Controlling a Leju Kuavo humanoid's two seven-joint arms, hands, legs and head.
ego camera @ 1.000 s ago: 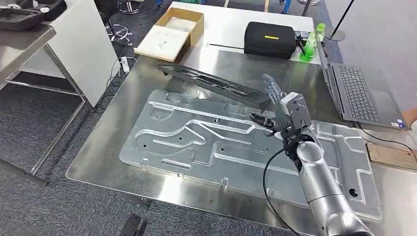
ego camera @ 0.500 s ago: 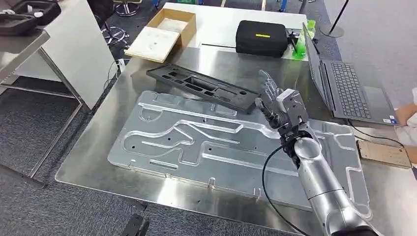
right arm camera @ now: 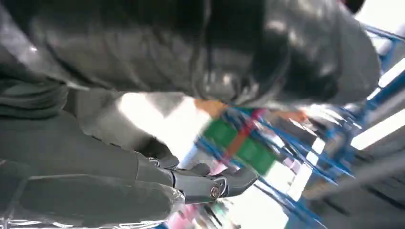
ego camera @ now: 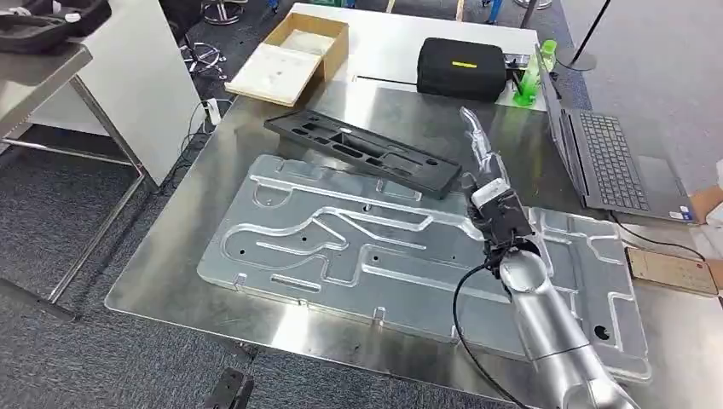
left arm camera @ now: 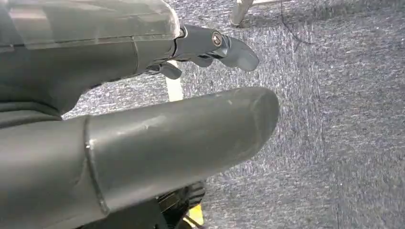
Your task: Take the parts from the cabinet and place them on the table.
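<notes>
**Black part on the table, my right hand raised beside it**

My right hand [ego camera: 484, 175] stands above the steel table [ego camera: 170, 256] with its fingers [ego camera: 474, 132] stretched out straight and apart, holding nothing. It hovers just beside the near end of the black part [ego camera: 362, 152], a long slotted tray that lies flat on the table, partly over the far edge of the large machined aluminium plate [ego camera: 341, 247]. I cannot tell whether my fingers touch the part.

My left hand [left arm camera: 143, 119] hangs over grey carpet [left arm camera: 334, 119], thumb and fingers spread with nothing between them.

Beyond the part sit a cardboard box [ego camera: 294, 55], a black case [ego camera: 460, 68] and a green bottle [ego camera: 533, 77]. A laptop [ego camera: 618, 162] lies open to the right.
</notes>
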